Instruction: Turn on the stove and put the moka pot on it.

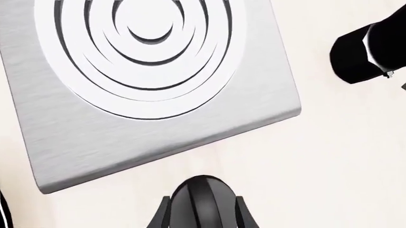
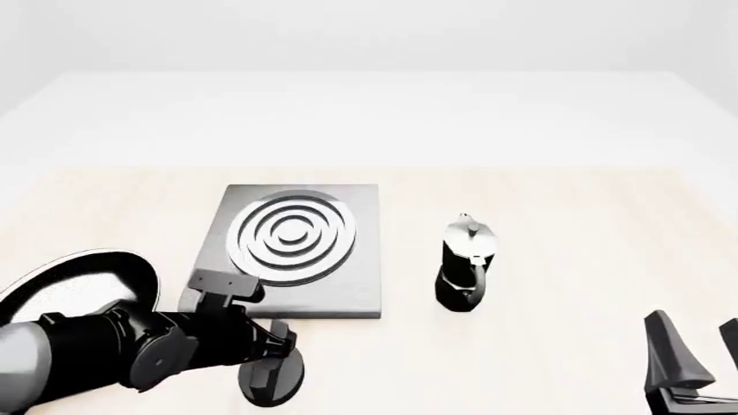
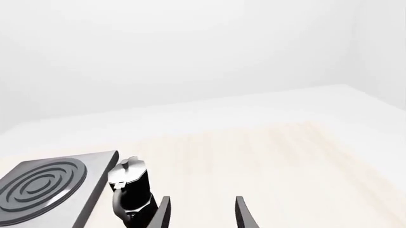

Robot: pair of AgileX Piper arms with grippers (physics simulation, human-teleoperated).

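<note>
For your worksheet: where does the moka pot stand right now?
In the front view the moka pot stands upright on the table, just right of the stove, not on it, and ahead of the open right claw.

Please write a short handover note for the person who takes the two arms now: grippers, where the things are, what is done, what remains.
Left gripper: its fingers flank the round black knob at the stove's near edge; contact not clear.
Right gripper: open, empty, low at the near right.
Stove: burner rings bare.
Moka pot: upright on the table, right of the stove, apart from it.
Done: nothing visible; knob state unreadable.
Left: turn the knob, then lift the pot onto the rings.
</note>
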